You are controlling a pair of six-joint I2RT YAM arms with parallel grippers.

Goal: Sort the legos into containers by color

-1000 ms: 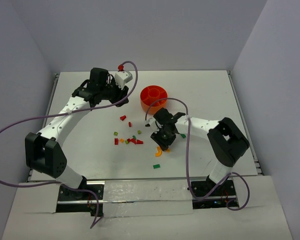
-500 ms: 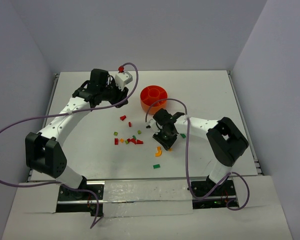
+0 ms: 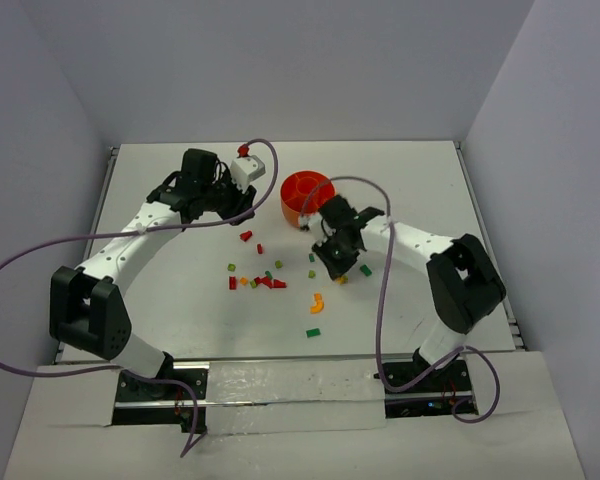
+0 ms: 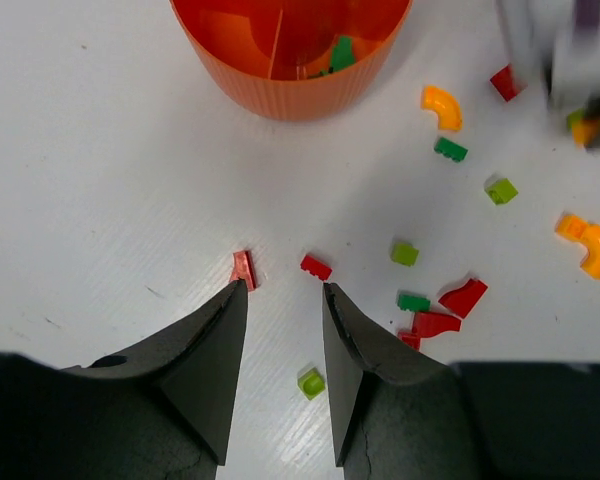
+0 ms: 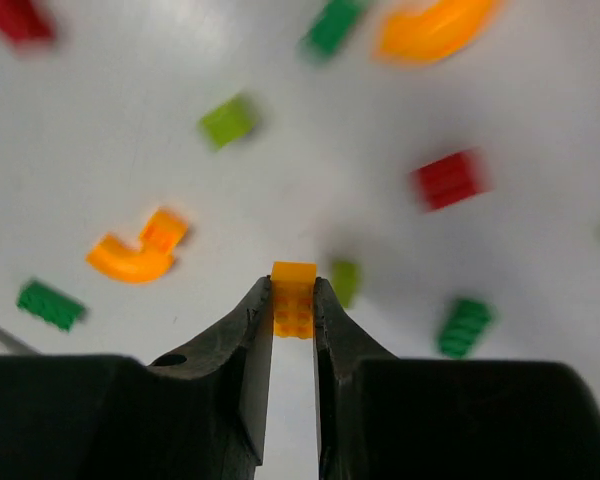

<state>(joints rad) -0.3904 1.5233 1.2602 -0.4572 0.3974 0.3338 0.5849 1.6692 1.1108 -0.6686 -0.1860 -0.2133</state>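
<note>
Pinching a small orange brick in my right claw over the surface, loose legos spread below; left claw hangs partly open, empty, near the orange bowl.

A round orange plastic bowl is marked with fine vertical ribbing on its outer wall, and a small dark green plastic piece is seen inside it. The plain white table top is dotted with tiny plastic bricks: curved orange-yellow pieces, dark green studded bricks, lime green cubes, deep red bricks and one pale salmon-red flat piece. A small yellow-orange studded plastic brick is set off against the matte black fingers of the right gripper. The robot arms are coloured white and black, the cables purple, and the surrounding walls pale grey.
</note>
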